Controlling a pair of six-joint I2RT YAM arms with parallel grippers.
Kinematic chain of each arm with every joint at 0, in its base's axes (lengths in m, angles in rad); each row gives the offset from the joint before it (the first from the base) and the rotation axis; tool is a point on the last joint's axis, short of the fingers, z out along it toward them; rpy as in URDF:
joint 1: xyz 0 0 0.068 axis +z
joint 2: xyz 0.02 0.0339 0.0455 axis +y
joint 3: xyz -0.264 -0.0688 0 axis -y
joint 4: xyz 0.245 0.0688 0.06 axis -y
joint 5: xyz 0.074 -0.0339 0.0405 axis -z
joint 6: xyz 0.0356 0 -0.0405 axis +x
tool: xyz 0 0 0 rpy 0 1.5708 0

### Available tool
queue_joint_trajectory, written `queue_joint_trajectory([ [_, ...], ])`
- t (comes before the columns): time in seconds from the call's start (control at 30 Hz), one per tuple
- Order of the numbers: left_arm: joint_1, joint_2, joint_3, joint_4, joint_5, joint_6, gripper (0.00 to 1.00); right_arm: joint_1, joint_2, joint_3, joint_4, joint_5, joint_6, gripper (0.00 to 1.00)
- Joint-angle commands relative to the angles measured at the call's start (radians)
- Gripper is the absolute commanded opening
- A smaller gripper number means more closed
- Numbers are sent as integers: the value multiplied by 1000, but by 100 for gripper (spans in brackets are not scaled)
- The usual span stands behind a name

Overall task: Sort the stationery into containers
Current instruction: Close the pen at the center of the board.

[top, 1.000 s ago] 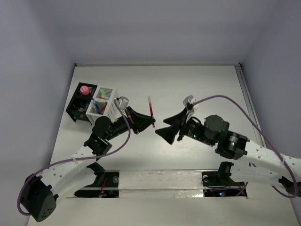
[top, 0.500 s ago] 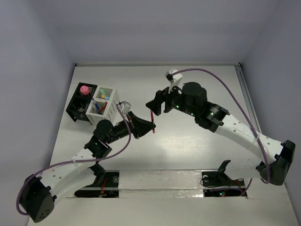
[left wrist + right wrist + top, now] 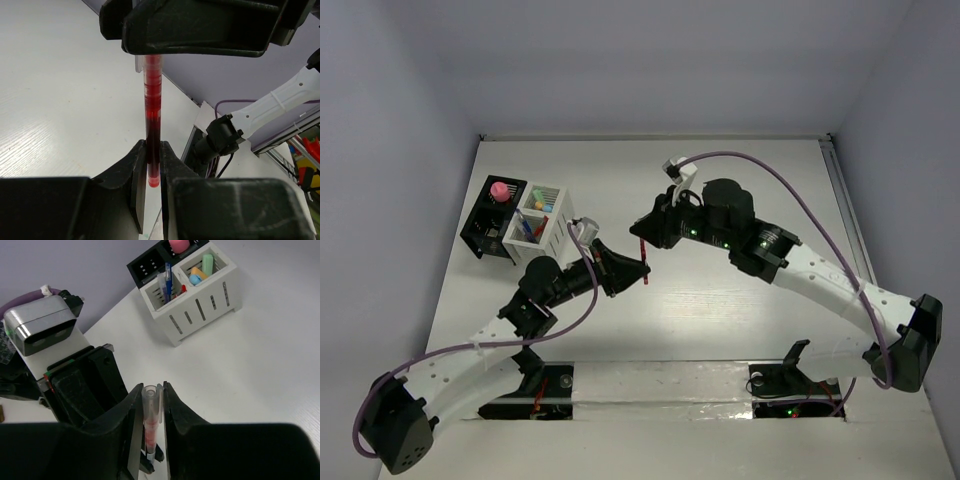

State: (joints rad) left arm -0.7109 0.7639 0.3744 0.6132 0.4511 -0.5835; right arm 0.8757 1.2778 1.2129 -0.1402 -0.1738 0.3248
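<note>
A thin red pen with a pale, clear end [image 3: 152,105] is gripped at both ends over the middle of the white desk [image 3: 720,320], to the right of the containers and well apart from them. The left end effector [image 3: 153,167] has its black fingers pressed together on the pen's red end. The right end effector [image 3: 150,405] pinches the pale end, its fingers tight against the barrel on either side. The two end effectors face each other with the pen spanning the short gap between them. At the far left of the desk stands a small black slotted box [image 3: 488,228] holding a pink-topped stubby piece [image 3: 500,189]. Touching its right side is a white slatted two-compartment box [image 3: 200,307]: a thin blue pen [image 3: 168,277] stands in the nearer compartment, and a mint green bit [image 3: 207,262], an orange bit [image 3: 198,272] and a pale blue bit [image 3: 194,280] lie in the farther one.
</note>
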Motion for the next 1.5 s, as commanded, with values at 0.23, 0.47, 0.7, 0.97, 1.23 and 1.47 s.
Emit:
queue_joint_trajectory([
  [0.23,-4,-38,89,-6,-69,34,0,2,-37,-119,93,-102,56,0],
  [0.47,-4,0,198,-29,-109,39,0,2,-61,-213,116,-180,82,0],
  [0.7,-4,-3,251,-76,-147,34,0,20,-84,-256,129,-190,103,0],
  [0.97,-4,-14,250,-67,-132,11,0,20,-120,-331,186,-213,151,0],
  [1.23,-4,74,239,20,-97,8,0,29,-135,-378,237,-205,169,0],
  [1.47,-4,103,228,28,-106,19,0,29,-127,-388,260,-181,146,0],
])
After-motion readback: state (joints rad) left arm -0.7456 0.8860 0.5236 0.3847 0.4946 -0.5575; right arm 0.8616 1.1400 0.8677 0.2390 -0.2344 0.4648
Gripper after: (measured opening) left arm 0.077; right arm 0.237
